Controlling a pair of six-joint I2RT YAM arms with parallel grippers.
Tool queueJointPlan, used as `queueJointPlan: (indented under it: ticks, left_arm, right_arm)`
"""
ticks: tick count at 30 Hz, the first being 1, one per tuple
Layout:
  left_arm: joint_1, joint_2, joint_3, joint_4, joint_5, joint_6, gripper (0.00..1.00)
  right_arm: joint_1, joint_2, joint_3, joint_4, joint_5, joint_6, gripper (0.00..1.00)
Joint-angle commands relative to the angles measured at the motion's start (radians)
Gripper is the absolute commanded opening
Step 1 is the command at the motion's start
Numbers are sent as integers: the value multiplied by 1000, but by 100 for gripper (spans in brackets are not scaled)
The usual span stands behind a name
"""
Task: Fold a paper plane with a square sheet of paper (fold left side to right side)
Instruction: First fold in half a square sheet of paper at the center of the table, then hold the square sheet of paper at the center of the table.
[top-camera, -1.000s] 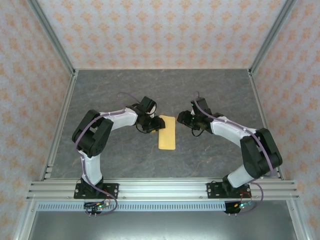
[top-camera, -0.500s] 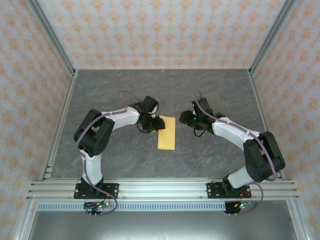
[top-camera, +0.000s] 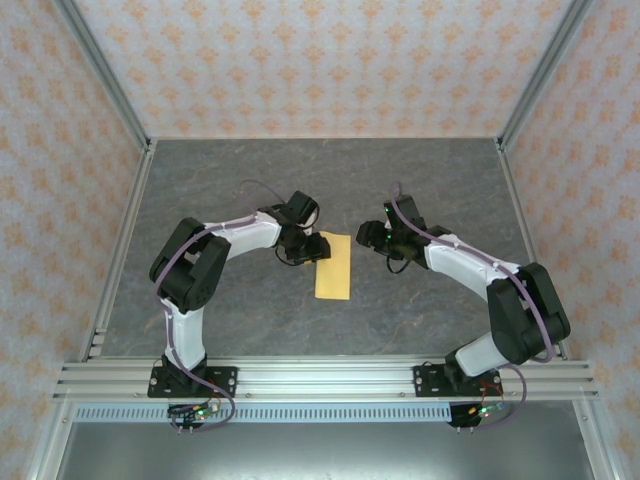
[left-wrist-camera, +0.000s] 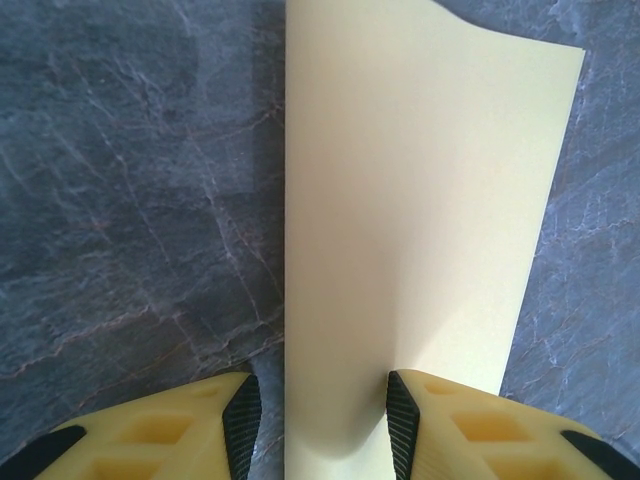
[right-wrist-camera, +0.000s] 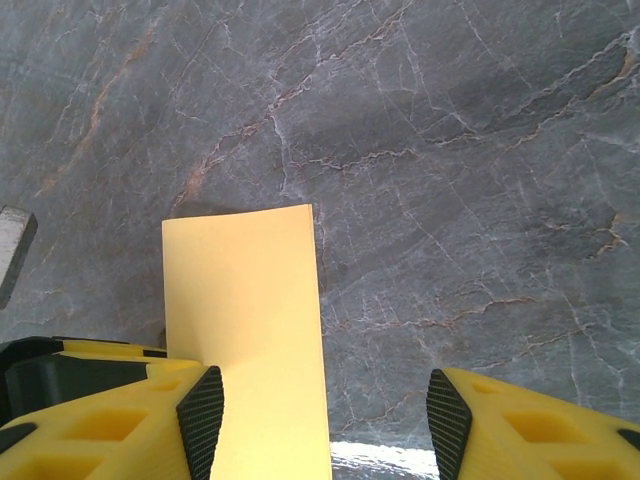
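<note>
— What do the arms look like?
— The left arm (top-camera: 240, 235) and right arm (top-camera: 455, 258) have white links, black joints, a purple cable (top-camera: 252, 188) along each, and black base plates (top-camera: 190, 381) at the bottom.
— And the fingers (left-wrist-camera: 150, 440)?
— Yellow, with moulded hollows and black pads (left-wrist-camera: 243, 420) inside.

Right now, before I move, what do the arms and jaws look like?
The left arm and right arm have white shells, black joints and a thin purple cable along each. The jaws are yellow with hollow cut-outs and black pads.

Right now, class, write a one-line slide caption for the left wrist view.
Left end effector, jaws apart, straddles one long edge of the yellow paper on the grey table.
</note>
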Motion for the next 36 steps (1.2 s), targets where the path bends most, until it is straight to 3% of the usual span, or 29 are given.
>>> queueJointPlan:
  ticks: [1, 36]
  left_arm:
    - [-16, 46, 7, -32, -49, 23, 42]
    - [-24, 58, 21, -52, -72, 31, 43]
  right_arm:
    - [6, -18, -7, 26, -11, 14, 60]
    - [17, -4, -19, 47, -39, 32, 58]
